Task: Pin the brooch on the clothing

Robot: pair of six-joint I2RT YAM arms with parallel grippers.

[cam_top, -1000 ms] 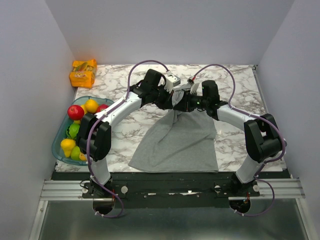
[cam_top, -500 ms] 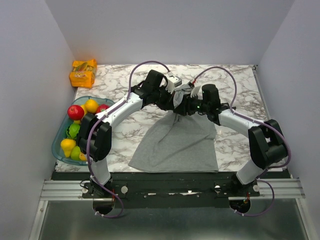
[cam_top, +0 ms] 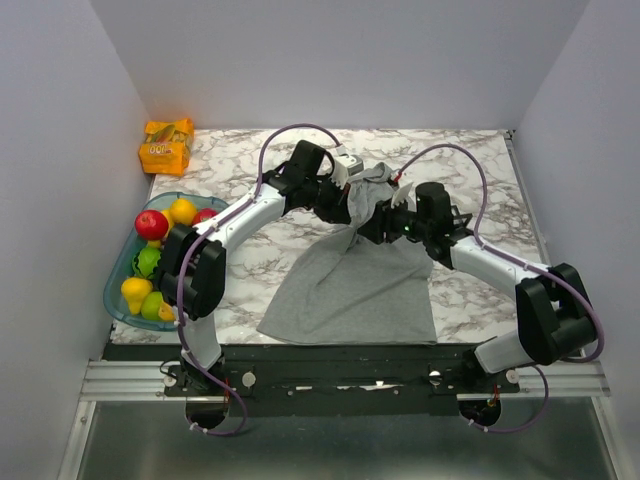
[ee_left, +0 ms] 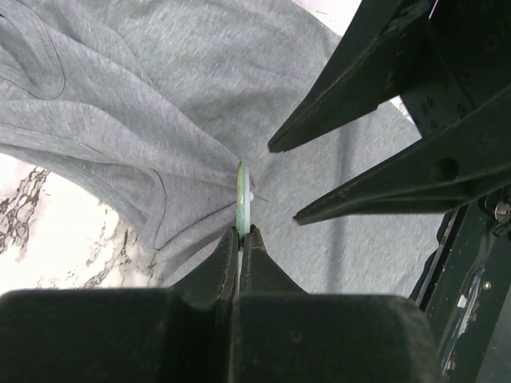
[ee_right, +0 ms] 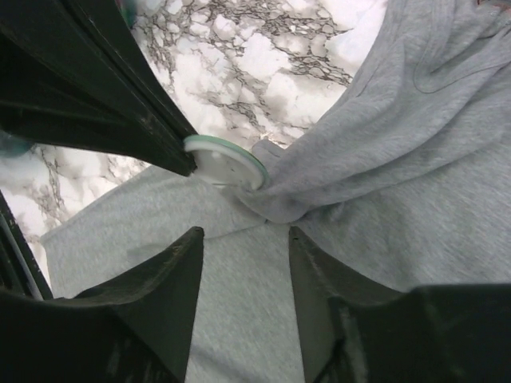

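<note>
Brooch pinched edge-on in left hand, touching bunched fold of clothing. Right hand spread wide, empty, just beside. Risk: thin rim grip lets brooch twist or slip - soft knit yields, so pin may miss.

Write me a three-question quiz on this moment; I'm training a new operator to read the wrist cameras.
1. True or false: the left gripper is shut on the edge of the small round green-rimmed brooch.
2. Multiple choice: the right gripper is
A) shut on grey fabric
B) open, holding nothing
C) shut on the brooch
3. Short answer: in the top view, on which arm's side does the clear teal bowl of fruit stand?

Key: 1 true; 2 B; 3 the left arm's side.
</note>
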